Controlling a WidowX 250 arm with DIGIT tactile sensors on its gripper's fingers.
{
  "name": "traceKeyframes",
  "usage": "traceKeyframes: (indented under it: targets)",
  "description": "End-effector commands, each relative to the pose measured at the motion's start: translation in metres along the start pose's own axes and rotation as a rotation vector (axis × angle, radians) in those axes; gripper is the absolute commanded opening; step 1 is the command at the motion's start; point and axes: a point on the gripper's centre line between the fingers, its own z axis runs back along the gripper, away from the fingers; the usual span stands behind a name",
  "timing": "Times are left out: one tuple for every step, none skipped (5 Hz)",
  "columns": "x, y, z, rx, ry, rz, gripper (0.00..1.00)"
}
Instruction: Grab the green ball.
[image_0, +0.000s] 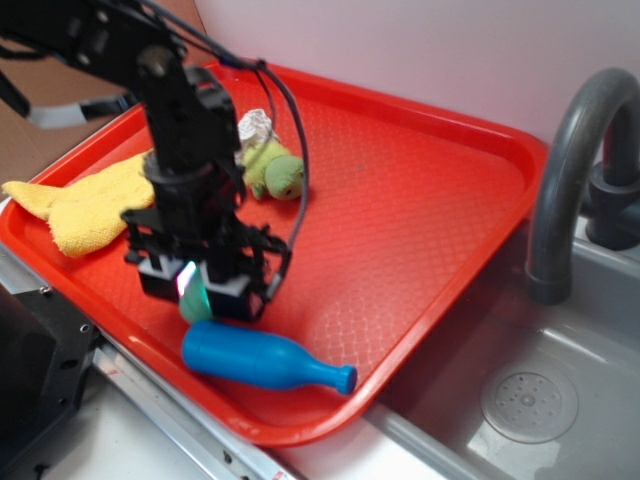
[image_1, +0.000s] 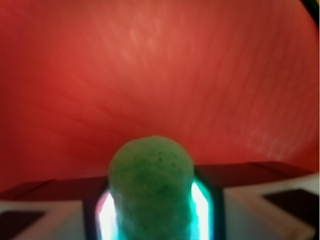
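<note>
Green ball (image_1: 150, 187), small, round, teal-green and matte like foam, sits squeezed between the fingers (image_0: 160, 278) of the black robot gripper (image_0: 197, 288); the wrist view shows its pitted surface filling the gap, with a glowing pad pressed to each side. From the exterior view only a sliver of the ball (image_0: 194, 297) shows under the gripper, low over the near part of the large red plastic tray (image_0: 420, 210) with its textured floor, and whether it touches the floor cannot be told. That tray covers most of the scene and lies beside a grey metal sink basin (image_0: 560, 370), where a dark grey curved faucet (image_0: 575, 170) rises at the right. A yellow cloth (image_0: 85, 205) lies crumpled at the tray's left end. A blue plastic bottle (image_0: 262, 360) lies on its side along the tray's near edge, just in front of the gripper, neck pointing right. A yellow-green plush turtle (image_0: 275, 172) rests farther back, behind the arm, well apart from the ball.
</note>
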Motion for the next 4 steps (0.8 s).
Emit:
traceKeyframes:
  targets:
    - [0.026, 0.027, 0.102, -0.115, -0.141, 0.02, 0.0]
    - [0.028, 0.049, 0.142, -0.158, -0.217, -0.03, 0.0]
    - [0.033, 0.062, 0.158, -0.144, -0.261, -0.048, 0.0]
    - [0.048, 0.055, 0.148, -0.089, -0.243, -0.109, 0.0]
